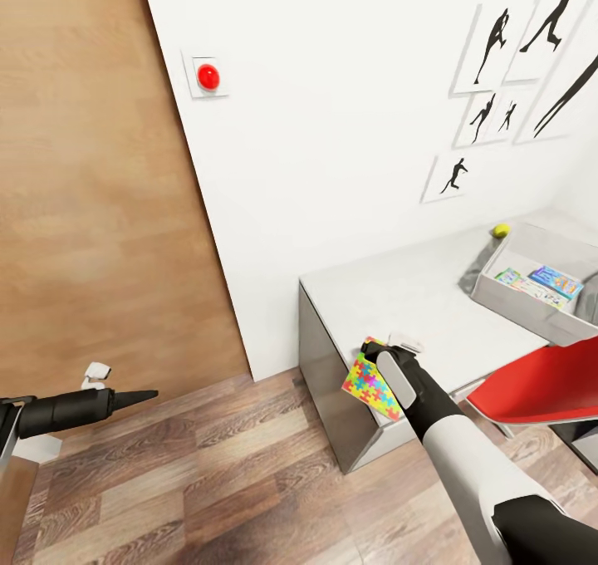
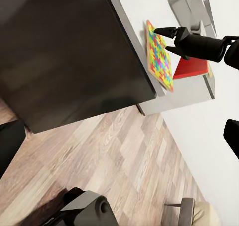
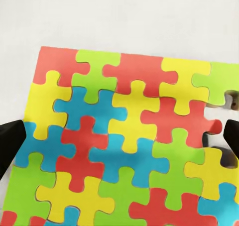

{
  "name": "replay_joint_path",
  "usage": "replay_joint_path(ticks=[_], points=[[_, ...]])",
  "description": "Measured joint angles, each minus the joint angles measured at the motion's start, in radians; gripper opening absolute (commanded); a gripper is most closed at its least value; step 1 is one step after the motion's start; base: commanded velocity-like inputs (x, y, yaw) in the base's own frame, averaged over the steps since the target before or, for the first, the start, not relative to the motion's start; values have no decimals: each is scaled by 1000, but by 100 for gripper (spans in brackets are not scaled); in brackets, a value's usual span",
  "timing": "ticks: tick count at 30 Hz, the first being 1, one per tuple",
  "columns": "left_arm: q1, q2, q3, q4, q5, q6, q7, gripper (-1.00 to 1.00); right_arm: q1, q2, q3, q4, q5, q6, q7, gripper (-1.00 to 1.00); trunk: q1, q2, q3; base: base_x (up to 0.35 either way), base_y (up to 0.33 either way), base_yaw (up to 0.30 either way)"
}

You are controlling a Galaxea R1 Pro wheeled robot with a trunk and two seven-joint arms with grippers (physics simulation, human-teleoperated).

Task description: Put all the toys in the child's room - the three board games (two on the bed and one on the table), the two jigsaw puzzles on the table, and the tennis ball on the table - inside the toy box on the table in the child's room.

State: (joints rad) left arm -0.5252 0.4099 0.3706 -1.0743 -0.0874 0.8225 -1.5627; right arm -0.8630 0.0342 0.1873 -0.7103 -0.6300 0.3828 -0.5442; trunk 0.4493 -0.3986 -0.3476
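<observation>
A jigsaw puzzle (image 1: pixel 370 386) with bright interlocking pieces lies at the near left corner of the pale table (image 1: pixel 415 295), overhanging its edge. My right gripper (image 1: pixel 371 351) is just above the puzzle and open. In the right wrist view its black fingertips (image 3: pixel 10 146) stand wide apart over the puzzle (image 3: pixel 124 141). In the left wrist view the right gripper (image 2: pixel 162 39) sits over the puzzle (image 2: pixel 160 56). The grey toy box (image 1: pixel 531 314) stands at the table's far right, holding a blue game (image 1: pixel 555 281) and a white-covered one (image 1: pixel 522 284). The tennis ball (image 1: pixel 501 231) rests behind it. My left gripper (image 1: pixel 148 396) hangs open over the floor.
A red chair (image 1: pixel 540 386) stands at the table's front, close to my right arm. A white wall with a red button (image 1: pixel 208 76) and framed silhouettes runs behind the table. A wooden panel (image 1: pixel 91 174) fills the left. Wood floor (image 1: pixel 224 474) lies below.
</observation>
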Motion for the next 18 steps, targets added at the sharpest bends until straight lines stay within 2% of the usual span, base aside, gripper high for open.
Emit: replay_joint_path(ticks=[10, 18], points=[[0, 0, -1, 0, 0, 0, 0, 100, 11, -6, 0, -171, -10, 28, -10, 100, 0, 0, 0, 0, 0, 0], [0, 0, -1, 0, 0, -1, 0, 100, 13, -8, -2, -243, -10, 62, -10, 100, 0, 0, 0, 0, 0, 0]])
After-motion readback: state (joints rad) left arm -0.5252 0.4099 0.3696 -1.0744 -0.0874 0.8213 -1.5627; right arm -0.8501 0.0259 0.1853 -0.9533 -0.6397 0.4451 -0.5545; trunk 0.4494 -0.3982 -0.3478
